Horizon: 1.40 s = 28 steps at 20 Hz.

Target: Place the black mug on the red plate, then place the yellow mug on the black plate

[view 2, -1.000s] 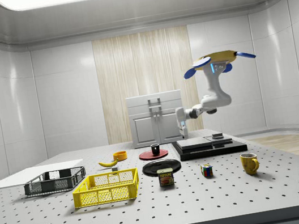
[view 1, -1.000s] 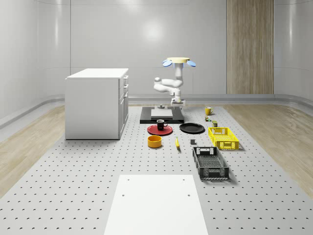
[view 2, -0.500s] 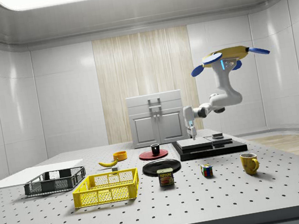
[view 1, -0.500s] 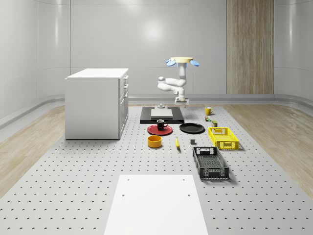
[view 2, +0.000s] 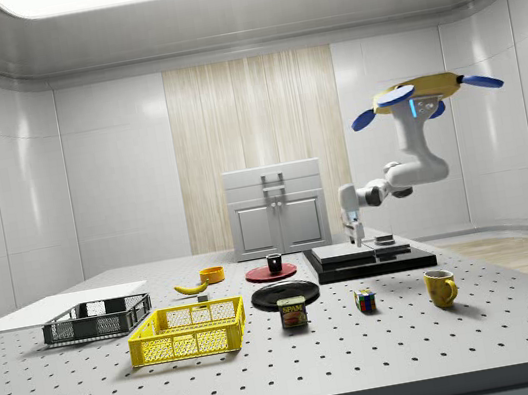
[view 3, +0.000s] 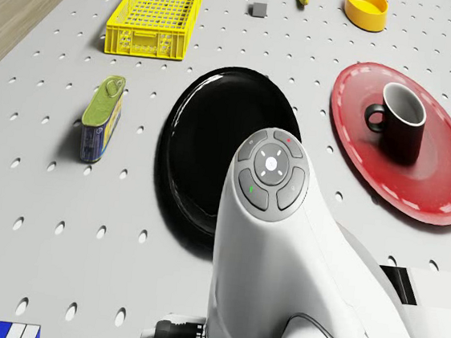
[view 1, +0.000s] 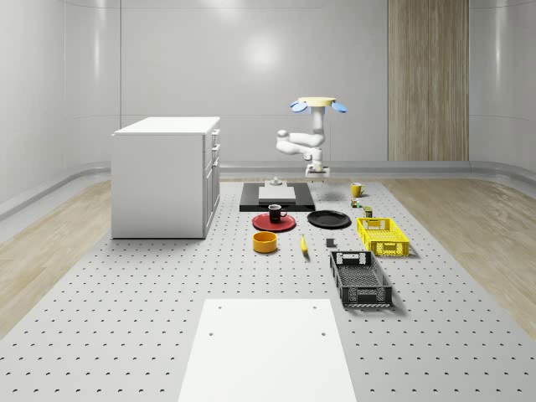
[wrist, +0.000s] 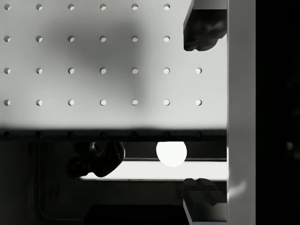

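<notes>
Side view, left to right: glossy black ceramic mug (view 2: 274,264) already on the round red plate (view 2: 271,273), then the tool (view 2: 357,236) — fingers spread wide, empty — with the yellow ceramic mug (view 2: 440,288) on the tabletop (view 2: 271,359) farther right and nearer the camera.

Over the last second the drone (view 1: 316,104) shifted toward the whole-scene view's right, from above the dark platform's (view 1: 277,199) right part to above its right edge. In the side view it likewise slid rightward and sat a little higher. The arm (view 2: 404,172) went with it, and the gripper (view 2: 355,233) travelled from the platform's left end in the side view to a point further along it, nearer the yellow mug (view 2: 441,286).
</notes>
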Motion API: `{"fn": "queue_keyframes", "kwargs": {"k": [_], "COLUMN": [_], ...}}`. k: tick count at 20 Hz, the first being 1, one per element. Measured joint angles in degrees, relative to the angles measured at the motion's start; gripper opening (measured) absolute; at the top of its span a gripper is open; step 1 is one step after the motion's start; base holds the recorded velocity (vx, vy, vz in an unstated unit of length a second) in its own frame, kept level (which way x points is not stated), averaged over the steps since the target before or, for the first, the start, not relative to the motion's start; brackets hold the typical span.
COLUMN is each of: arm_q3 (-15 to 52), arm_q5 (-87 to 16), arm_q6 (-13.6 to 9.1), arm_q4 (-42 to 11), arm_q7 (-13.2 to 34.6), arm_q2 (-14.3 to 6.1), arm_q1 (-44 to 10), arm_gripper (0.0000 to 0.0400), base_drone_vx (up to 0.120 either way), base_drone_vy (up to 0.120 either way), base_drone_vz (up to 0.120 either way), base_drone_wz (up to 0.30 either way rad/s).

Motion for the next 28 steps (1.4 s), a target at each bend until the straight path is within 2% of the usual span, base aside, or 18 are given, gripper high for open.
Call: {"fn": "queue_keyframes", "kwargs": {"k": [28], "arm_q3": [0.0], "arm_q5": [0.1], "arm_q6": [0.2], "arm_q4": [0.0], "arm_q7": [0.0], "arm_q2": [-0.2], "arm_q1": [-0.1], "arm_gripper": [0.04], "base_drone_vx": [-0.12], "base_drone_vy": [0.12], "base_drone_vz": [0.0], "base_drone_wz": [0.0]}}
